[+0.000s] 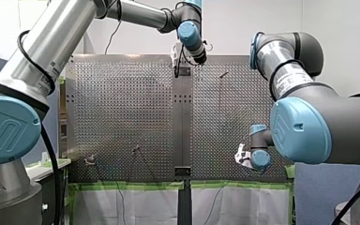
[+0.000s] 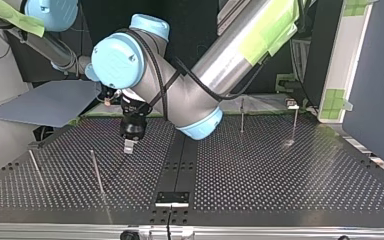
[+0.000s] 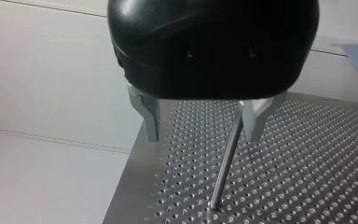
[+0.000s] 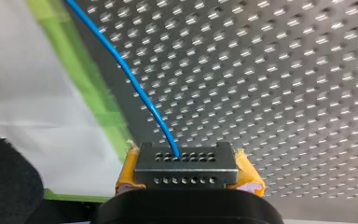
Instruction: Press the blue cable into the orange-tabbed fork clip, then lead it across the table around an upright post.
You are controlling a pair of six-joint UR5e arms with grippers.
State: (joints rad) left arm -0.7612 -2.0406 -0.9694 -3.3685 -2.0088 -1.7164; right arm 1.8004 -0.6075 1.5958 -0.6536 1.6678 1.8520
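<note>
In the right wrist view the blue cable [image 4: 135,88] runs from my right gripper [image 4: 186,161] out over the perforated table. The gripper, with yellow pads [image 4: 248,173] either side of a drilled metal block, is shut on the cable. The front view shows it low at the table's near right [image 1: 243,159]. My left gripper [image 3: 203,135], black with metal fingers, is open above the table, with an upright post [image 3: 226,158] standing just ahead between its fingers. It hangs at the far middle in the front view [image 1: 178,68]. A small clip [image 2: 292,104] stands at the top view's far right; its colour does not show.
More thin posts rise from the table [image 2: 280,180]: two at the top view's left [image 2: 97,172] [image 2: 35,167] and one at its far right [image 2: 242,115]. My left arm's elbow [image 2: 200,120] is raised high. Green tape [image 4: 98,98] lines the table's edge.
</note>
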